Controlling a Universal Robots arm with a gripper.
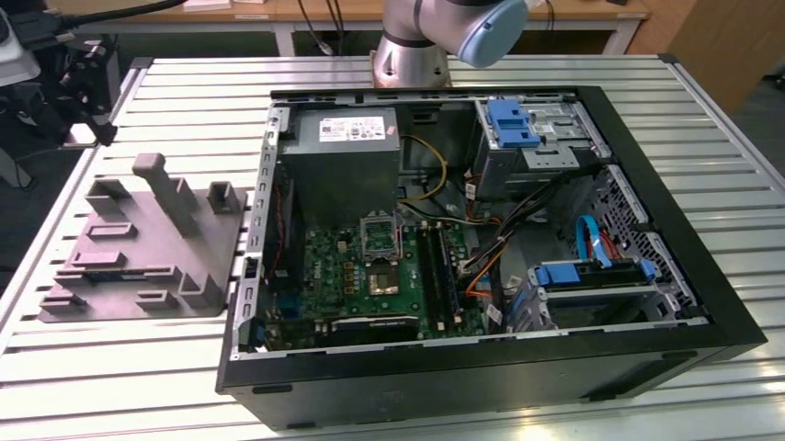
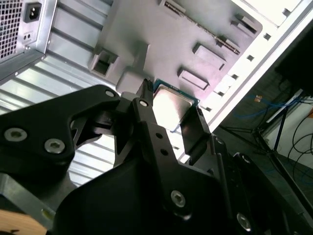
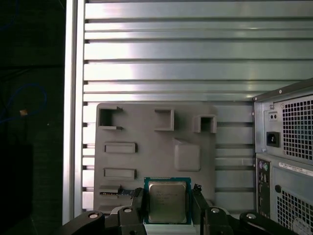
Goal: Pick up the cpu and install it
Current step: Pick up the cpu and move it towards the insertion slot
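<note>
The gripper (image 3: 167,209) is holding the cpu (image 3: 167,199): in the first wrist view the two black fingers (image 3: 137,209) are pressing in on its opposite edges, silvery top facing the camera. The cpu is hanging clear above the grey fixture (image 3: 146,127), with the ribbed metal counter (image 3: 171,49) lying beneath. In the exterior view the fixture is sitting at nine o'clock from the open computer case (image 1: 687,303), just beside it. The arm (image 1: 417,41) is rising at twelve o'clock from the case. The socket (image 1: 382,271) is lying inside the case on the green board.
</note>
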